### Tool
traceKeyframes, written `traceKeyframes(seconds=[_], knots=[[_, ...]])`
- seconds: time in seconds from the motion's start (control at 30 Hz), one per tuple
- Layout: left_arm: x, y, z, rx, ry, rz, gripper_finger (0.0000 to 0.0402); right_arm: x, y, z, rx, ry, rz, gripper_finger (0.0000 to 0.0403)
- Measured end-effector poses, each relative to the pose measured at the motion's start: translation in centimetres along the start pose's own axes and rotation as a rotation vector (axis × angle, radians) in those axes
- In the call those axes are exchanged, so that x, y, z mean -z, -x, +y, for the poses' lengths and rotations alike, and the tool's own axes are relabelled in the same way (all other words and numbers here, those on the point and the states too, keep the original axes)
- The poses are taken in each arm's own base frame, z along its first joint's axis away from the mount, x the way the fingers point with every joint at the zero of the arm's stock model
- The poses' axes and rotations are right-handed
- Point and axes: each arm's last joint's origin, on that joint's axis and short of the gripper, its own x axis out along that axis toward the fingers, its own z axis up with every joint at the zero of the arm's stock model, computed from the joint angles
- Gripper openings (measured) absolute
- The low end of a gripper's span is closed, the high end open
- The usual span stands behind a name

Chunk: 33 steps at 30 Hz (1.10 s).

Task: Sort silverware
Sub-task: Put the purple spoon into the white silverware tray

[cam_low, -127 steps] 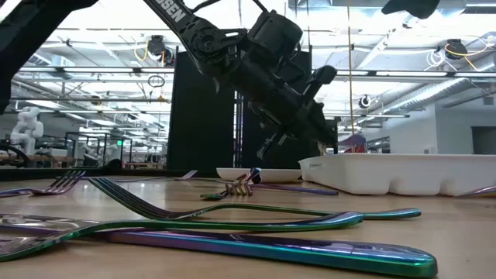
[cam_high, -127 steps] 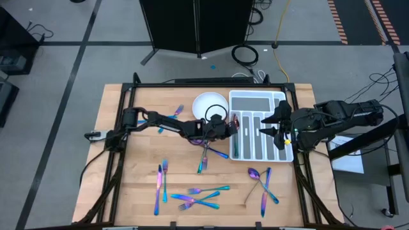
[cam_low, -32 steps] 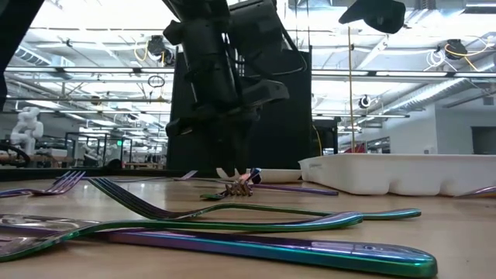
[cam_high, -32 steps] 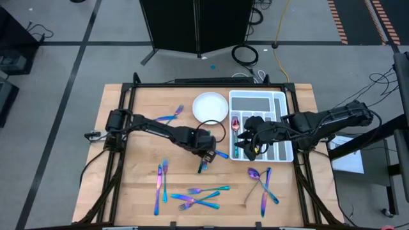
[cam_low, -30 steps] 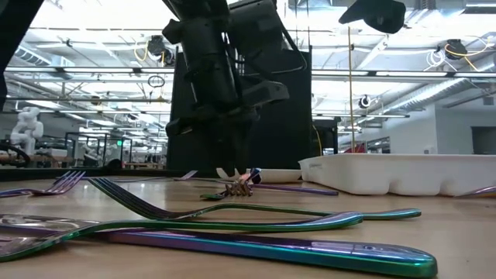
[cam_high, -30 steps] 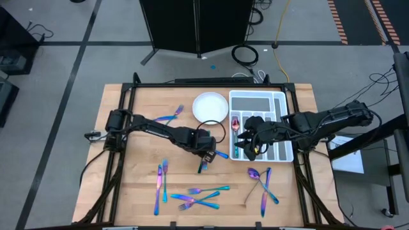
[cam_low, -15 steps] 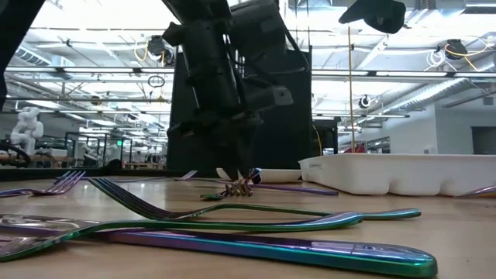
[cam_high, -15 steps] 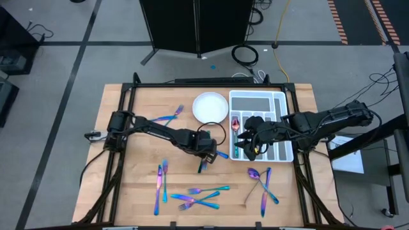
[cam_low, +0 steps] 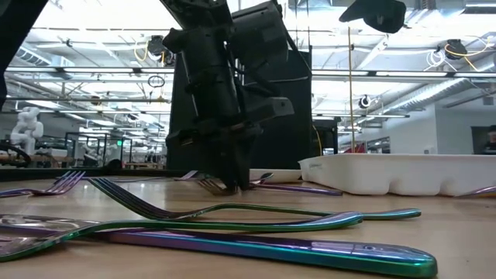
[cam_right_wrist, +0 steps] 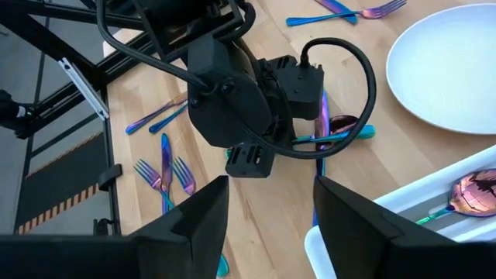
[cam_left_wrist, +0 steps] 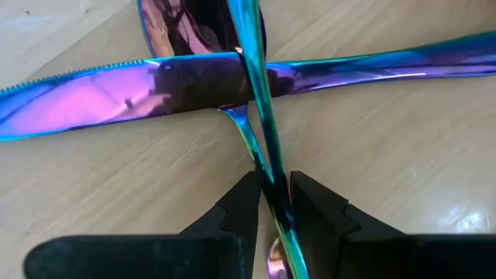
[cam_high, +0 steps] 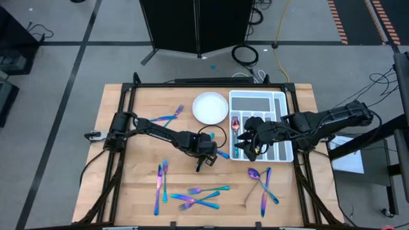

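Left pincer down on a small pile of shiny silverware in the middle of the tabletop (cam_high: 140,185).

The left pincer (cam_left_wrist: 269,203) is nearly closed around the thin handle of a fork (cam_left_wrist: 260,116) that lies across a knife (cam_left_wrist: 155,89) and a spoon (cam_left_wrist: 186,23); it seems to pinch it, but the grip is hard to see. The right pincer (cam_right_wrist: 270,203) hangs partly open and empty over the white tray (cam_high: 276,97), where one spoon (cam_right_wrist: 474,190) already lies. More silverware (cam_high: 195,197) lies near the front edge. A white plate (cam_high: 210,107) sits beside the tray.
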Motion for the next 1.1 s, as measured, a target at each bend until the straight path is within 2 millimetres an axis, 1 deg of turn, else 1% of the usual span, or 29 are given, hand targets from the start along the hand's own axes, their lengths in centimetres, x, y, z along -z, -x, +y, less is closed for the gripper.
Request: traceKeyframes(seconds=[0.07, 0.23, 0.37, 0.57, 0.67, 0.77, 0.93, 1.1], knots=[[0.0, 0.0, 0.0, 0.000, -0.005, 0.000, 0.0066, 0.0, 0.0, 0.0, 0.000, 0.001, 0.000, 0.0183], [0.0, 0.2, 0.0, 0.001, -0.030, 0.002, 0.0014, 0.0, 0.0, 0.0, 0.000, 0.015, 0.001, 0.0183], [0.0, 0.9, 0.1, 0.010, -0.030, 0.001, 0.0015, 0.0, 0.0, 0.0, 0.000, 0.017, 0.001, 0.0183], [-0.8, 3.4, 0.1, 0.060, -0.035, -0.049, 0.0016, 0.0, 0.0, 0.0, 0.000, 0.017, 0.001, 0.0183], [-1.2, 3.9, 0.2, 0.075, -0.032, -0.066, 0.0016, 0.0, 0.0, 0.0, 0.000, 0.019, 0.001, 0.0183], [-1.5, 3.8, 0.5, 0.055, -0.059, -0.059, 0.0016, 0.0, 0.0, 0.0, 0.000, 0.021, 0.000, 0.0183], [-1.7, 2.1, 0.9, 0.027, -0.080, -0.026, 0.0016, 0.0, 0.0, 0.0, 0.000, 0.021, 0.000, 0.0183], [-1.9, 1.2, 1.2, 0.013, -0.076, -0.009, 0.0016, 0.0, 0.0, 0.0, 0.000, 0.020, 0.000, 0.0183]])
